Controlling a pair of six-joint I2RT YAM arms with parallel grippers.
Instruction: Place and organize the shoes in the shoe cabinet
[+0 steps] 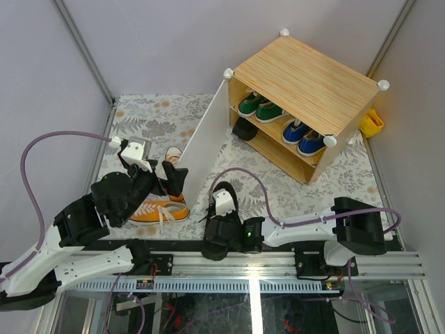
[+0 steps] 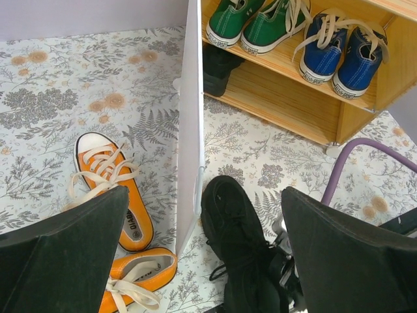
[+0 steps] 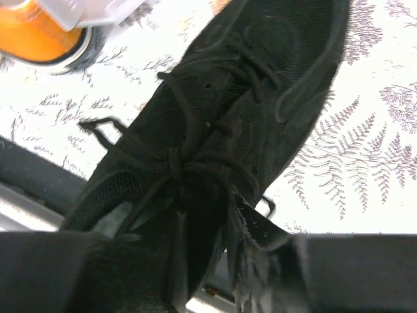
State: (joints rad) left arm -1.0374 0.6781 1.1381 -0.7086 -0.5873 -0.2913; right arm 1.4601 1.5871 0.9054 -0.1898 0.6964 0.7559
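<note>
Left pincer (image 1: 160,182): spread wide, holding nothing, lower left.
Right pincer (image 3: 208,228): closed on black shoe (image 3: 241,98), lower centre of worktop (image 1: 327,188).

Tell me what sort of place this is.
Probably a robot test cell in a lab, staged like a home entryway: plain panel walls in metal framing close it in, an aluminium mounting rail runs along the near edge, and a shoe cabinet stands on a floral mat.

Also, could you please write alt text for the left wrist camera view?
A black shoe lies on the floral mat before the open shoe cabinet; its upper shelf holds green shoes and blue shoes. Two orange shoes lie left of the white door.
</note>
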